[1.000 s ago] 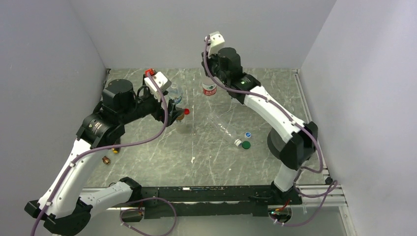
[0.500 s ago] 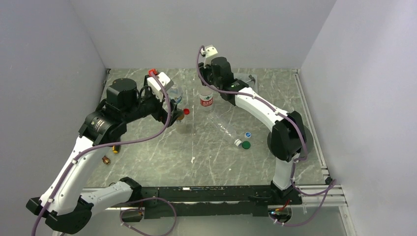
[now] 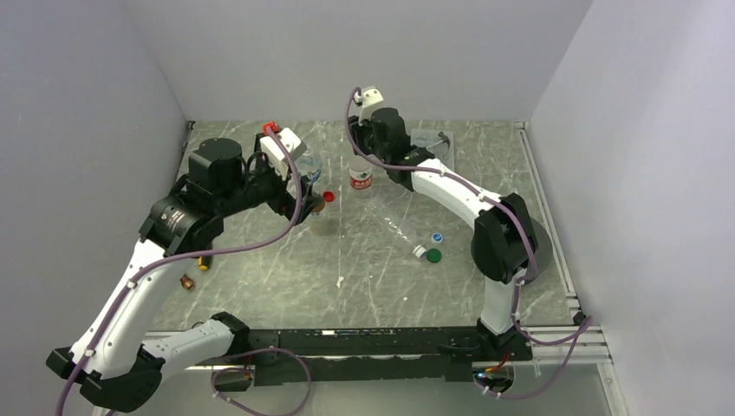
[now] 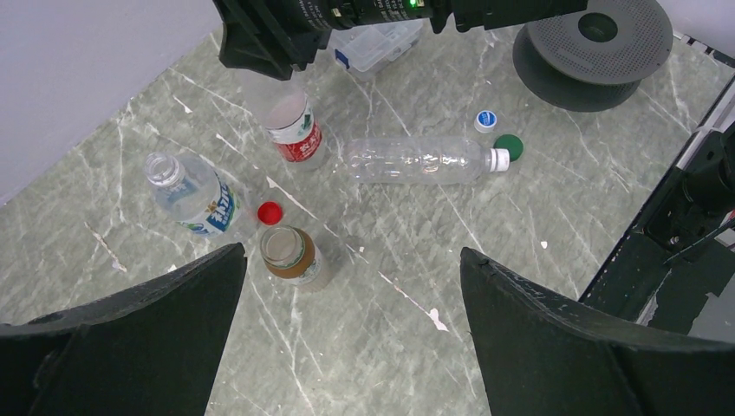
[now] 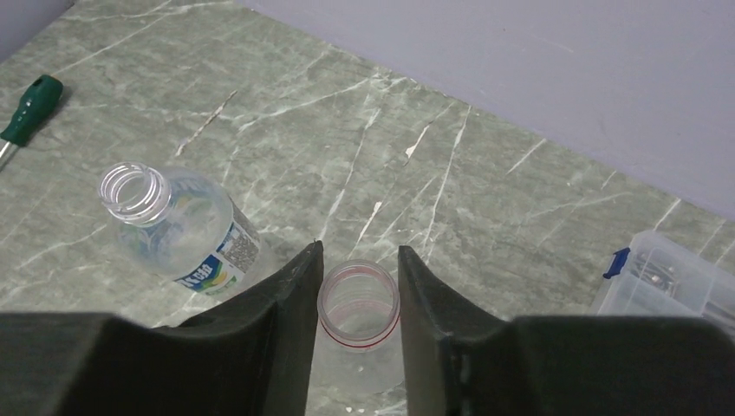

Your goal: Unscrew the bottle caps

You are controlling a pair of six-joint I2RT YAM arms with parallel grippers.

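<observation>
Just beside the red-label bottle, on its near-right side, the tall slim clear bottle lies flat on the counter. It is the only bottle with a cap screwed on. Its long axis runs diagonally away from the red-label bottle, base end closest to it and white cap at the far end, pointing toward the right arm's base.

The right claw is partly open just above the open neck of the red-label bottle, the rim visible between its fingers. That arm is probably the nearer one to the slim bottle, though the overhead view is too small to be sure. The left claw gapes wide and holds nothing, hovering left of the red-label bottle above the uncapped amber bottle.

The slim bottle looks clear, empty and thin-walled, so I judge it likely to roll or buckle when gripped. A loose red cap sits left of the red-label bottle. A green cap and a white-and-blue cap lie beyond the slim bottle's capped end.
</observation>
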